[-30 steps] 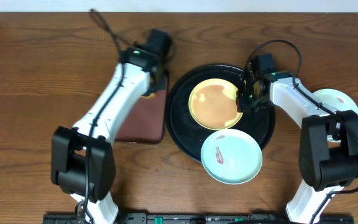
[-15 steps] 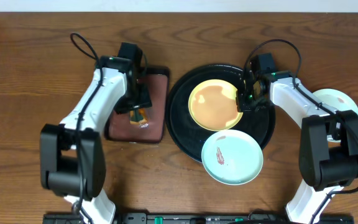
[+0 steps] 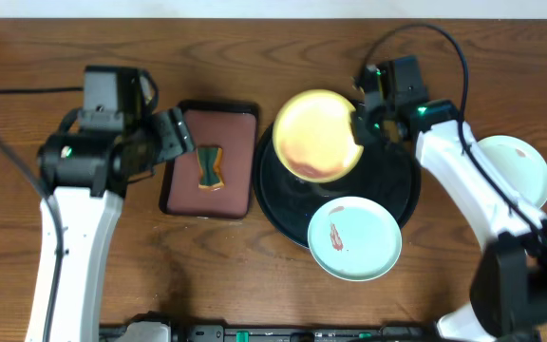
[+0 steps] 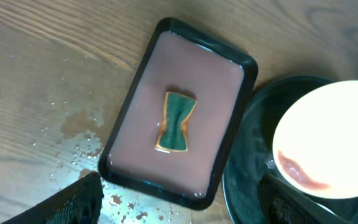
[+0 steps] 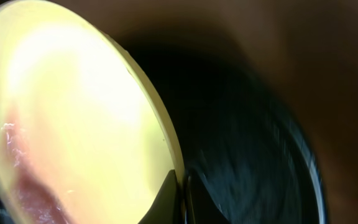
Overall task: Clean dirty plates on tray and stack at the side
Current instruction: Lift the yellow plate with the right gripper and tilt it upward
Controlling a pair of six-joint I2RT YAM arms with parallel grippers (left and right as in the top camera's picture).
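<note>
Three plates in all. The yellow one (image 3: 316, 135), smeared red-brown, hangs tilted over the black tray (image 3: 387, 190), its rim clenched in the right pincer (image 3: 358, 126). One mint plate (image 3: 354, 237) with a smear overhangs that tray's robot-side rim; the other (image 3: 520, 161) lies on the tabletop (image 3: 254, 275) to the tray's right. Left of the tray, a small brown tray (image 3: 240, 152) holds one sponge (image 3: 210, 166) — the left pincer (image 3: 177, 135) beside it is spread wide, empty.
</note>
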